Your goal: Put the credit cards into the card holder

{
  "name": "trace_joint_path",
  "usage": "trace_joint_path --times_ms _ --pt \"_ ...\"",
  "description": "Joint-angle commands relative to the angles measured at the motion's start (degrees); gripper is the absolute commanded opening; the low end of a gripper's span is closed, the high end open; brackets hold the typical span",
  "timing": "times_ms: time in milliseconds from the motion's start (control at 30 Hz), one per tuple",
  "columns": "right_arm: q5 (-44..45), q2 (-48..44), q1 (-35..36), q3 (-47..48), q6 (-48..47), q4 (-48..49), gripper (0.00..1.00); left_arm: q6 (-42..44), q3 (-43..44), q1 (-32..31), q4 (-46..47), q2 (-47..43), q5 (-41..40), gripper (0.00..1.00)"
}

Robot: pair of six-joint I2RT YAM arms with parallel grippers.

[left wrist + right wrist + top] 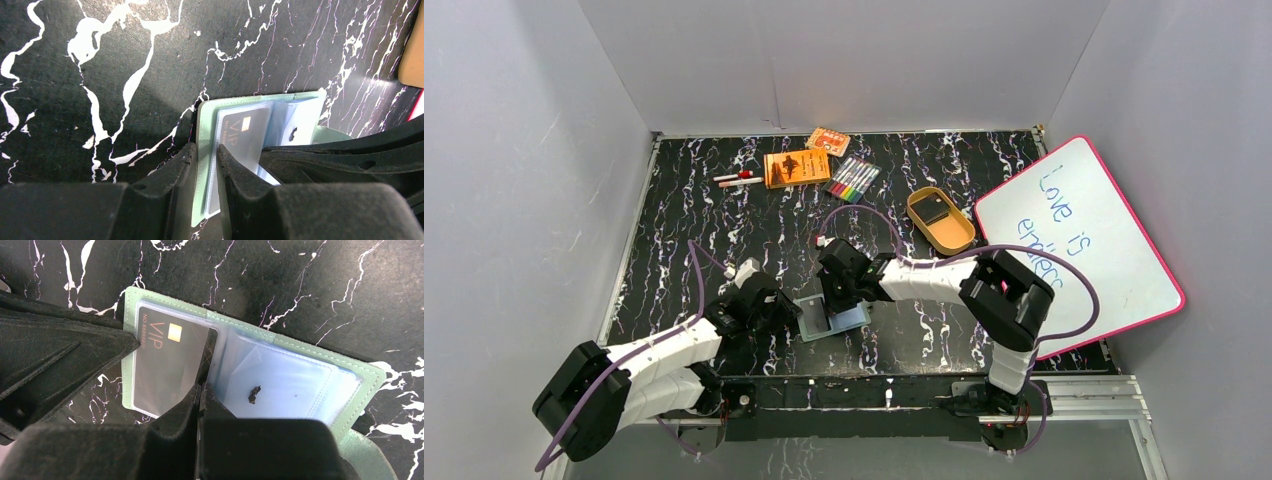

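Progress, folks: the VIP card, dark grey, sits most of the way inside the left-hand sleeve of the card holder, which lies open near the middle of the desk's near edge! The left gripper pinches the holder's outer cover edge, pinning it down. The right gripper has its fingers pressed together right at the card's inner edge. Nipping it or only nudging it, I cannot tell. Job part done, I'd say: what looks like another dark card waits in the tan tray towards the far right corner, well apart from both grippers.
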Motion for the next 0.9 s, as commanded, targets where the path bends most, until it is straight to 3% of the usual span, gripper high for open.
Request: trace_joint_path --times_ms 0,133,267,367,500,667,800,867 --pt "-1.1 -0.7 0.3 2.1 0.7 2.0 0.07 0.1 -0.7 0.2 -2.2 -0.6 -0.4 0.20" --pt "3.1 -4.9 0.3 2.0 0.6 -0.9 0.10 0.3 -0.2 0.2 -4.6 -2.0 -1.3 0.20" --pt "5.0 -10.4 -0.8 0.0 1.0 -2.7 0.22 1.5 1.8 0.2 -8.9 -5.2 -3.7 0.21" --pt "4.0 -14.8 -3.6 -3.8 1.9 -2.4 0.30 3.5 4.2 0.2 -12.8 -8.3 -5.7 0.26" --pt "-1.9 -19.4 -9.0 -11.5 3.7 3.1 0.34 6.9 7.9 0.3 -16.6 -10.5 -5.4 0.39" --pt "-7.8 -22.0 -10.8 -17.6 6.1 9.4 0.38 13.4 11.7 0.3 -11.1 -7.8 4.3 0.46" --pt "-6.5 -24.7 -10.7 -19.8 6.5 13.5 0.40 16.4 13.8 0.3 -4.7 1.2 14.4 0.46" --pt "-5.5 -24.6 -10.8 -19.1 6.2 11.1 0.40 17.1 14.8 0.2 -4.0 7.1 16.7 0.44"
